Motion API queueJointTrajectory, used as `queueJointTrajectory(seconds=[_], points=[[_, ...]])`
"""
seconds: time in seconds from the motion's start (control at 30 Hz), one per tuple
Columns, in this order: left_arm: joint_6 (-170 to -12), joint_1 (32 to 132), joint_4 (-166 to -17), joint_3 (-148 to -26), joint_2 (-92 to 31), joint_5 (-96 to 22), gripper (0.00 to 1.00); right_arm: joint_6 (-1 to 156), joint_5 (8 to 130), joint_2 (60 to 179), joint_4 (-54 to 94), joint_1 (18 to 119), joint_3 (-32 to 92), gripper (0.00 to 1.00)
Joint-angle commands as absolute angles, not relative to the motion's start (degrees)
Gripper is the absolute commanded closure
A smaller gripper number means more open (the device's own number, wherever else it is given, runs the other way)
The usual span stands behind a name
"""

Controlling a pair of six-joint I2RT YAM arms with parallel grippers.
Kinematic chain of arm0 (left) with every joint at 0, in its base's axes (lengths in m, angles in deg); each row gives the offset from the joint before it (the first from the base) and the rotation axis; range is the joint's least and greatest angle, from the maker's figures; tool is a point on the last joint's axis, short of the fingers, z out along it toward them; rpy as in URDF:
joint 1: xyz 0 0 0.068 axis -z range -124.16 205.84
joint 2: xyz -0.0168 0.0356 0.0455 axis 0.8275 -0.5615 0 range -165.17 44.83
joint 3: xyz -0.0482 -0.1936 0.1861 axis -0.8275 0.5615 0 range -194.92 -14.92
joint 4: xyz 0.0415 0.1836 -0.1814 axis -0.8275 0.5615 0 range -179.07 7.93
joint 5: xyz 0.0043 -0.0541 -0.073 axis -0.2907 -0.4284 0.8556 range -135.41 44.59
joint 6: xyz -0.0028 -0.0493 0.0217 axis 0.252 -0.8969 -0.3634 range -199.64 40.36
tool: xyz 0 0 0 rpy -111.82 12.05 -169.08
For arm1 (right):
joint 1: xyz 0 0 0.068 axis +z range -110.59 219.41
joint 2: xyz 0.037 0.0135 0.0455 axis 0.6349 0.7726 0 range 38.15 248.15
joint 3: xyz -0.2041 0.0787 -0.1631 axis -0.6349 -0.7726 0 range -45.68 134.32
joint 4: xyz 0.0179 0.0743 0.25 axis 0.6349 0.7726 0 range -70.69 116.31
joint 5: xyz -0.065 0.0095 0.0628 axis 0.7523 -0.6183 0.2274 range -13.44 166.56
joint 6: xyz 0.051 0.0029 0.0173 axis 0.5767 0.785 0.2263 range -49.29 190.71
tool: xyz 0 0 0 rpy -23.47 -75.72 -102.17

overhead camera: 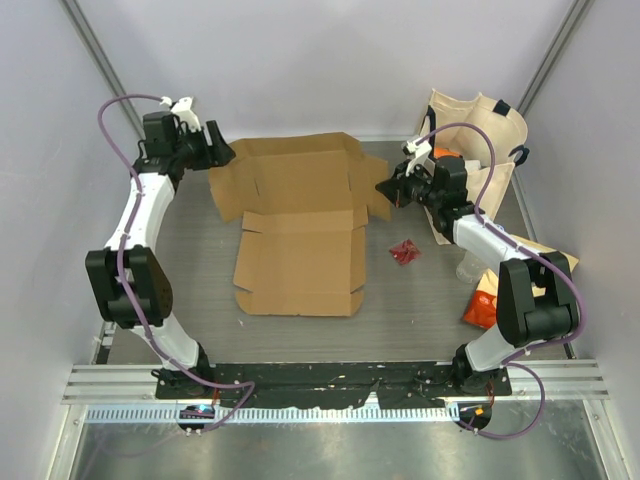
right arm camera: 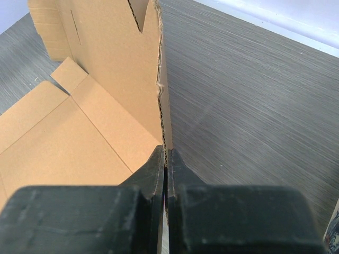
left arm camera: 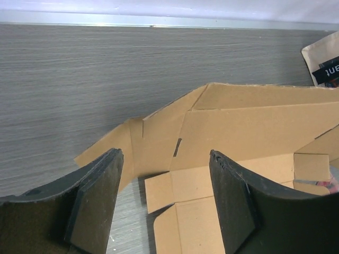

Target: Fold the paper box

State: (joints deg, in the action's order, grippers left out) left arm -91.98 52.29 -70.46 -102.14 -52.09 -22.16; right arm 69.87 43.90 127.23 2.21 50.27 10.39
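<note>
We see the paper box [overhead camera: 300,240] as an unfolded brown die-cut sheet lying near the middle of the grey table [overhead camera: 200,270], its long axis running from the near side toward the far wall, with flaps spread at the far end. The right gripper [overhead camera: 385,188] sits at the sheet's far right side flap. In the right wrist view its fingers [right arm camera: 156,169] are pressed together on the corrugated edge of the paper box [right arm camera: 106,79], and the pinched flap stands upright from the flat panels beside it. The left gripper [overhead camera: 218,155] is at the far left corner of the sheet. In the left wrist view its two fingers [left arm camera: 98,196] are spread wide apart, and the left gripper [left arm camera: 164,156] has the slightly raised left flaps of the paper box [left arm camera: 254,132] in front of it. We cannot tell whether either pad of the left gripper touches the cardboard. A cream tote bag [overhead camera: 480,120] lies at the far right behind the right arm, an orange snack bag [overhead camera: 482,305] lies at the right edge near that arm's elbow, and a small red wrapper [overhead camera: 405,251] lies on the table just right of the sheet.
</note>
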Motion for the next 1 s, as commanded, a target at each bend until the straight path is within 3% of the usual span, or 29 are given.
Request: queueJointTrajectory(seconds=[0.0, 0.37, 0.67, 0.77, 0.87, 0.93, 0.97], points=[[-89.22, 51.89, -74.04, -105.71, -53.42, -20.8, 0.3, 69.04, 42.2, 125.69, 0.33, 50.31, 12.94, 0.98], [-92.99, 52.06, -79.4, -105.8, -58.35, -15.45, 0.46, 69.3, 41.93, 125.61, 0.68, 50.31, 13.29, 0.99], [-92.56, 55.14, -80.37, -103.52, -56.86, -18.42, 0.8, 70.09, 42.2, 125.87, 0.68, 50.4, 13.38, 0.99], [-92.73, 55.31, -80.19, -102.03, -55.19, -20.97, 0.96, 70.36, 44.03, 125.87, 0.94, 50.75, 13.38, 0.99], [-92.91, 57.86, -80.37, -99.74, -52.64, -24.22, 1.0, 69.66, 47.9, 125.96, 4.79, 51.89, 14.61, 0.9], [-92.82, 58.47, -80.72, -98.25, -50.89, -24.58, 1.0, 68.87, 54.21, 125.43, 7.52, 54.08, 16.27, 0.77], [-92.82, 58.65, -80.63, -97.29, -50.45, -24.67, 1.0, 68.08, 56.68, 125.43, 11.1, 55.05, 17.15, 0.65]])
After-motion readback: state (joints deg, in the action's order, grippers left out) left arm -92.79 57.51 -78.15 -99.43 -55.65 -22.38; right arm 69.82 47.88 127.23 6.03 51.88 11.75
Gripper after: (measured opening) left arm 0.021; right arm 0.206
